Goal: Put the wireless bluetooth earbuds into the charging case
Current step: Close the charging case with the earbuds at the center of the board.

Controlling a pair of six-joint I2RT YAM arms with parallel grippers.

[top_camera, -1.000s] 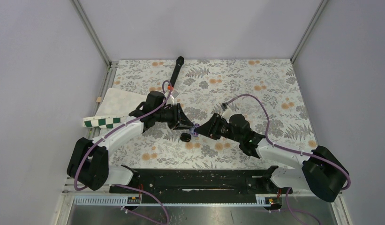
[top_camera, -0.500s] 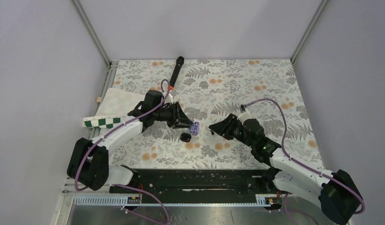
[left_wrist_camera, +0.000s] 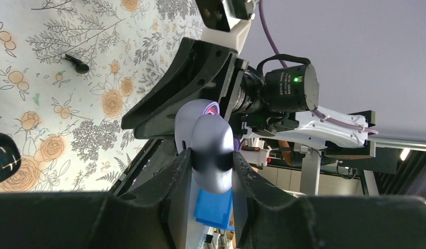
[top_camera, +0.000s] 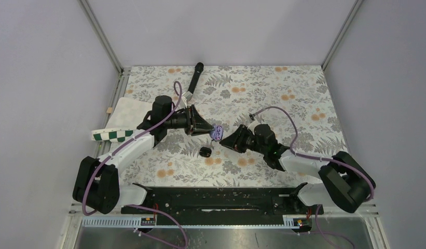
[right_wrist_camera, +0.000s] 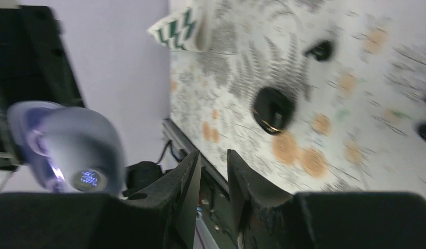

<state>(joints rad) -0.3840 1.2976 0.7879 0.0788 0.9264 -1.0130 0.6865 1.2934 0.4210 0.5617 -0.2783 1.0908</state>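
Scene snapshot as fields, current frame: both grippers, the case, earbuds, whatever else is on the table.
left gripper: shut on lavender charging case, held off the table
case lid: open
right gripper: jaws slightly apart, nothing seen between them, close to the case
earbud: black, lying on floral table, not in the case
second earbud: cannot pick out for sure
black pebble-shaped object: on table, near side of the grippers
other: black microphone at far side; checkered cloth at left
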